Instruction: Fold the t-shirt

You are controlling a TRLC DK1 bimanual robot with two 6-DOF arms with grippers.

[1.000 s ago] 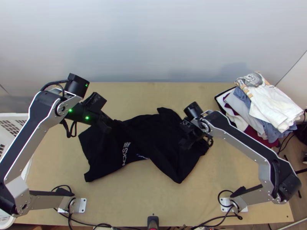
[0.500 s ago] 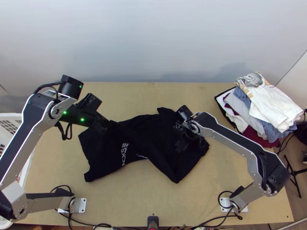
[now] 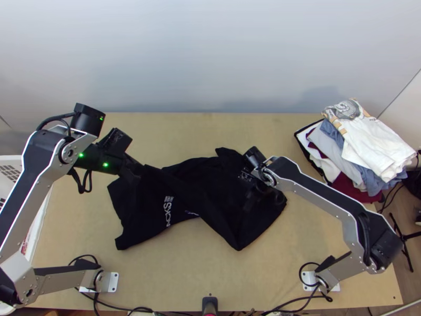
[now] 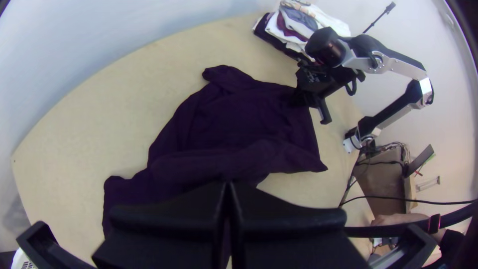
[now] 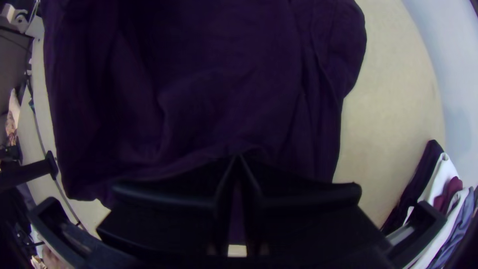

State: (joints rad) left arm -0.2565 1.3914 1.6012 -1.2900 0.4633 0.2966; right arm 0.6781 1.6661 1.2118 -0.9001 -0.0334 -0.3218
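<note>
1. On the middle of the bench (image 3: 300, 253), the black shirt (image 3: 142, 221) lies unevenly folded and wrinkled, its white print facing up on the left part.
2. At the shirt's far left edge, my left claw (image 3: 136, 176) is clenched, its fingers pinching a bit of the cloth, and a loose fold runs from there slantwise toward the near right.
3. Over the shirt's right part, I have my right claw (image 3: 250, 203) down at the cloth, tips pressed together on a raised ridge of it.
4. Far right sits a stack of clothes (image 3: 368, 147); at left, a white basket (image 3: 9, 176).
</note>
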